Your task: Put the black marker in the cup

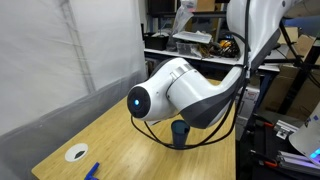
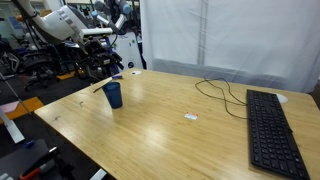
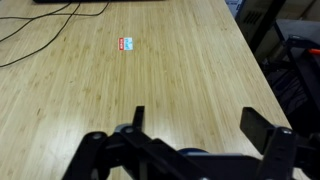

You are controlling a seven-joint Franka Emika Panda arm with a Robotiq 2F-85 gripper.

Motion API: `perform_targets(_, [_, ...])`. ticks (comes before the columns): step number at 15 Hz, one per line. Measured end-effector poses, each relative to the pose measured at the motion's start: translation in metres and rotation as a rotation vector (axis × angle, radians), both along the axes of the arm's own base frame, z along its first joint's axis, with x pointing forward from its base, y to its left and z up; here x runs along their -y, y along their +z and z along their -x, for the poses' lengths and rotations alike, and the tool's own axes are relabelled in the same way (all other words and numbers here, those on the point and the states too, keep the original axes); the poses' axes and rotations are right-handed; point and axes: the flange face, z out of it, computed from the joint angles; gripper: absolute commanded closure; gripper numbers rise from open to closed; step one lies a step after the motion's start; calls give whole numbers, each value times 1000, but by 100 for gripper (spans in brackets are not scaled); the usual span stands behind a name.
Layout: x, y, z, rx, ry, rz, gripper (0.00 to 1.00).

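The dark blue cup stands upright near a corner of the wooden table, and also shows in an exterior view behind the arm. A thin dark stick, apparently the black marker, leans out over the cup's rim. My gripper is open and empty, with both fingers spread over bare table. A sliver of the cup's blue rim shows just under the gripper body. In an exterior view the gripper hangs a little above the cup.
A long black keyboard lies at the far side with a dark cable beside it. A small sticker lies mid-table. A flat white disc and a blue object sit near the table's end. Cluttered shelves stand beyond the edge.
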Motion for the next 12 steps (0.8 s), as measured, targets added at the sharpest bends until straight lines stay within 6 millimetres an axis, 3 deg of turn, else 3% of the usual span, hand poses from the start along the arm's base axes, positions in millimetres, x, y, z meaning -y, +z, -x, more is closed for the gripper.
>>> perform_targets(5, [13, 32, -22, 46, -11, -64, 0])
perform_targets(9, [51, 59, -55, 77, -41, -192, 0])
perform_targets(12, [78, 78, -67, 101, -80, -249, 0])
